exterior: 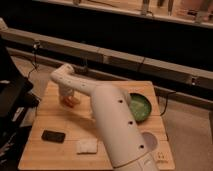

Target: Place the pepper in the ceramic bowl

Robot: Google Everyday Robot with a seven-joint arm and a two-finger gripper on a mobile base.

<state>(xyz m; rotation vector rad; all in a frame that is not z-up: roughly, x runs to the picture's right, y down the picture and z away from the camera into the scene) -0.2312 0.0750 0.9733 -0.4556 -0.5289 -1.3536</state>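
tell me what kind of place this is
Probably a robot lab or test room: a wooden table, cabled rails behind it, and a white robot arm whose gripper is down at the pepper.

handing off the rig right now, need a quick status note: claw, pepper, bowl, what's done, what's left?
Claw: lowered at the far-left part of the table, right by the pepper; grip cannot be told.
Pepper: on the table at the claw, not in the bowl.
Ceramic bowl: right side of the table, partly hidden behind the arm.
Done: claw is at the pepper.
Left: confirm the grasp, lift, carry right, release into the bowl.
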